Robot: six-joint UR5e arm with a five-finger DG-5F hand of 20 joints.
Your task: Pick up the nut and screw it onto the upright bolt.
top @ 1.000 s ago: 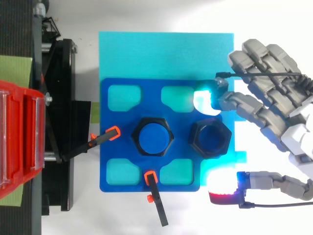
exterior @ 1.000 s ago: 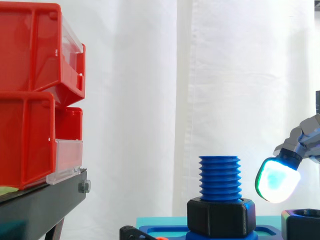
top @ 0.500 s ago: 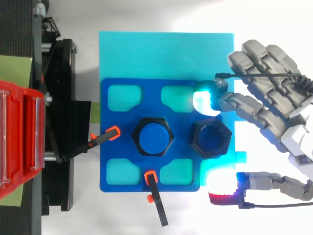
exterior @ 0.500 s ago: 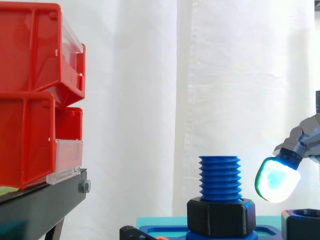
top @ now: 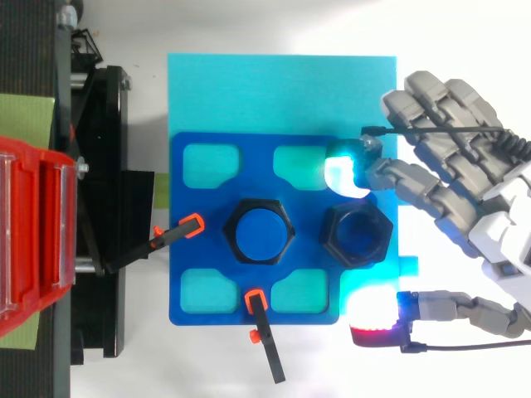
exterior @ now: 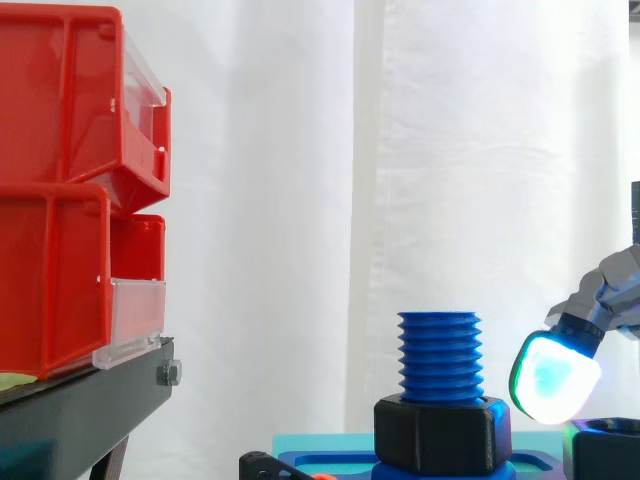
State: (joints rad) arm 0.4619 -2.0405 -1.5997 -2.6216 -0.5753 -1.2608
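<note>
The robot hand is built of matt grey, blocky segments that give way to white plastic shells toward the palm. Its fingertips are thick rounded pads: the cyan-white glowing pad shows a green rim from the side, and the red-edged white pad has a dark collar behind it.

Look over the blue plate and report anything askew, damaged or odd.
Nothing stands out. The bolt stands upright on the blue plate with a black hex collar at its base, the loose nut lies flat beside it, and the hand is open, its fingers apart from the nut.
</note>
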